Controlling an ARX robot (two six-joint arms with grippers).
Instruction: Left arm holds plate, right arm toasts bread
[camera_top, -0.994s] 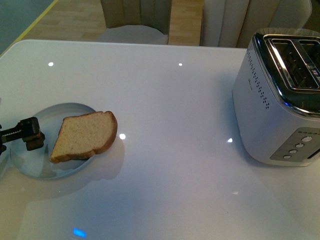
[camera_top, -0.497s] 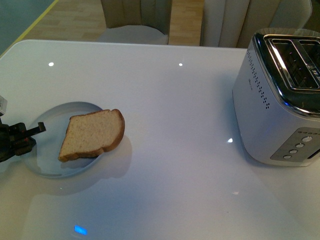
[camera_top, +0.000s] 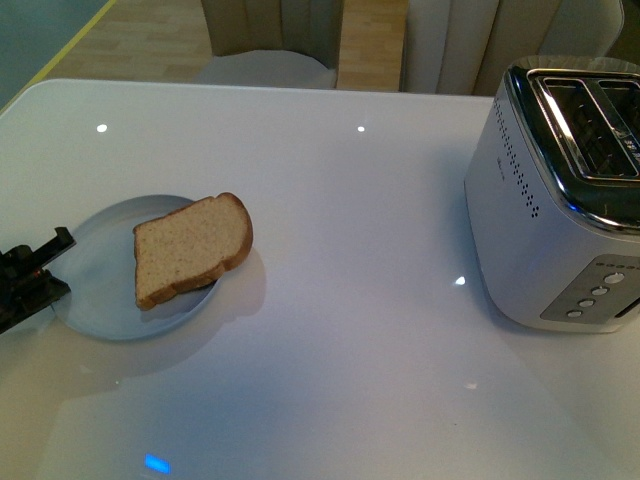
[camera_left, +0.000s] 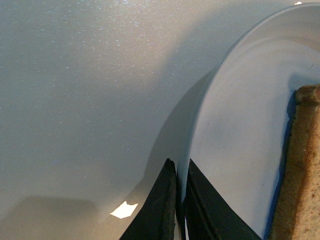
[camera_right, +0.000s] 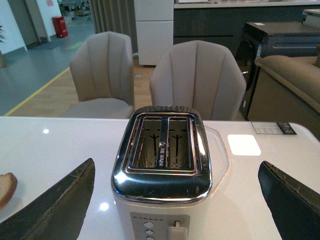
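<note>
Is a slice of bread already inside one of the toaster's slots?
No, both slots of the toaster are empty, and the bread lies on the plate.

Round pale blue-grey plate (camera_top: 100, 275) flat on the white surface, brown-crusted wholemeal bread slice (camera_top: 190, 250) lying flat, overhanging its right rim, black left gripper (camera_top: 55, 268) jaws pinched on its left rim

We are looking across a glossy white tabletop (camera_top: 330, 200) that is mirroring small bright points of light (camera_top: 361, 128). Behind it, a beige padded chair (camera_right: 197, 80) and its twin (camera_right: 102, 72) are standing on a pale wooden floor (camera_top: 150, 40). Farther back, possibly a dark cabinet (camera_right: 220, 25) is lining the wall.
</note>
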